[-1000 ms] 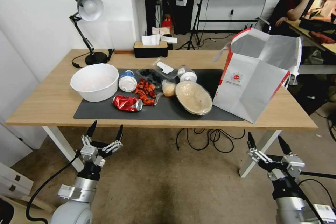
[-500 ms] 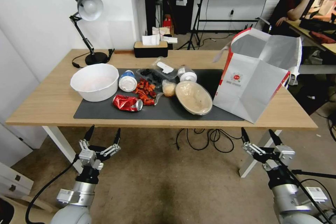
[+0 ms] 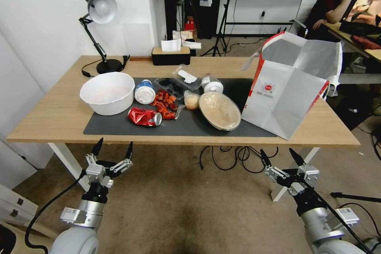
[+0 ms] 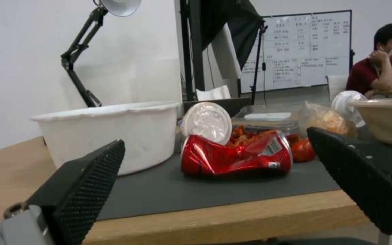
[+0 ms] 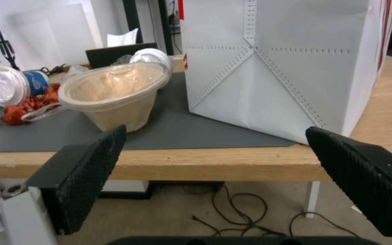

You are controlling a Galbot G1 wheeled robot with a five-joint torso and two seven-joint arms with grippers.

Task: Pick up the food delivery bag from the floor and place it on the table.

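Observation:
The food delivery bag (image 3: 291, 87) stands upright on the right part of the table (image 3: 51, 115), its mouth open and foil lining showing; its white side (image 5: 273, 68) fills much of the right wrist view. My left gripper (image 3: 113, 149) hangs open below the table's front edge at the left, nothing between its fingers (image 4: 82, 190). Low in front of the table's right leg, my right gripper (image 3: 279, 156) is open too, with empty fingers (image 5: 87, 170), well clear of the bag.
On the dark mat (image 3: 119, 127) lie a white bowl (image 3: 107, 92), a crushed red can (image 3: 145, 117), a lidded cup (image 3: 144, 91), food scraps and a lidded paper bowl (image 3: 219, 110). A desk lamp (image 3: 99, 12) and tissue box (image 3: 170, 53) stand at the back. Cables (image 3: 234, 156) lie under the table.
The right gripper has sunk slightly lower and shifted left; the left one has barely moved. The bag and table items have not moved.

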